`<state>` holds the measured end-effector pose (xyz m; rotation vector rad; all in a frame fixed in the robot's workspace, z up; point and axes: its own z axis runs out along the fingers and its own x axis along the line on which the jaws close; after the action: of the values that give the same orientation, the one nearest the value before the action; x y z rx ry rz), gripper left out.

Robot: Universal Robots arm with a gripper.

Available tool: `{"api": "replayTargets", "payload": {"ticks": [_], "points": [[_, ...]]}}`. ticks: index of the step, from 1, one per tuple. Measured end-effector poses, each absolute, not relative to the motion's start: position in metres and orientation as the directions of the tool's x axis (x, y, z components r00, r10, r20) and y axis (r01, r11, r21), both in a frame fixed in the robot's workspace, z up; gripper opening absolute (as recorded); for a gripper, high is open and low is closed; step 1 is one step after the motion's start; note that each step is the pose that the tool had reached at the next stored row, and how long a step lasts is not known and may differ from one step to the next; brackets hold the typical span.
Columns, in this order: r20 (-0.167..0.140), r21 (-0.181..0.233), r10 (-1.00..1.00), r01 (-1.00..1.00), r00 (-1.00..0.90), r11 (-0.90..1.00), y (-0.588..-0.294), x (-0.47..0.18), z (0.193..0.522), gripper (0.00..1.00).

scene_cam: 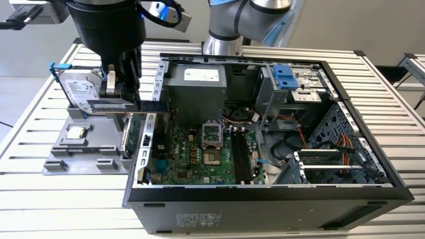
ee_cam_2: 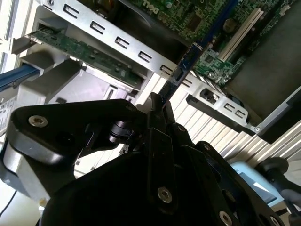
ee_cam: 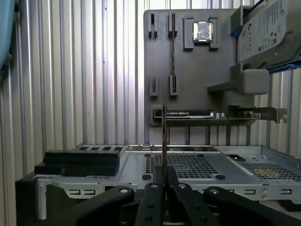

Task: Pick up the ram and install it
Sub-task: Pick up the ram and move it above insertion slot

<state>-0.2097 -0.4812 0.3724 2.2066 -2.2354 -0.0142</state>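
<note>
The gripper [scene_cam: 125,101] is clamped on the ram [scene_cam: 151,106], pinching it near its middle so that the stick juts out free toward the exterior view's left and right. In both wrist views the ram [ee_cam_2: 188,60] [ee_cam: 163,134] shows edge-on, running straight out from between the fingers [ee_cam: 151,188]. It hangs in the air over the line where the tray [scene_cam: 59,167] meets the case [scene_cam: 265,191]. Its right end reaches past the case's slotted wall [scene_cam: 159,84], and a green card [scene_cam: 131,133] stands on edge just below it. The tray lies on the table [scene_cam: 40,199], against the case's side at the exterior view's left, and carries a drive [scene_cam: 83,94] and a chip [scene_cam: 76,132]. Inside the case the board [scene_cam: 192,154] lies flat. Its long black slots [scene_cam: 240,159] are well apart from the ram, further toward the exterior view's right. The space above the board is open between the power supply [scene_cam: 196,94] and the case's near wall. Past the slots, cables and a metal cage [scene_cam: 332,159] crowd that side of the case.
</note>
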Motion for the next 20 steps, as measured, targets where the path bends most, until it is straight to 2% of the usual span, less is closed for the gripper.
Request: {"api": "replayTargets", "payload": {"ticks": [20], "points": [[-0.006,0.007,-1.000,-1.000,-0.013,0.013,-0.481,-0.180,0.372,0.00]]}}
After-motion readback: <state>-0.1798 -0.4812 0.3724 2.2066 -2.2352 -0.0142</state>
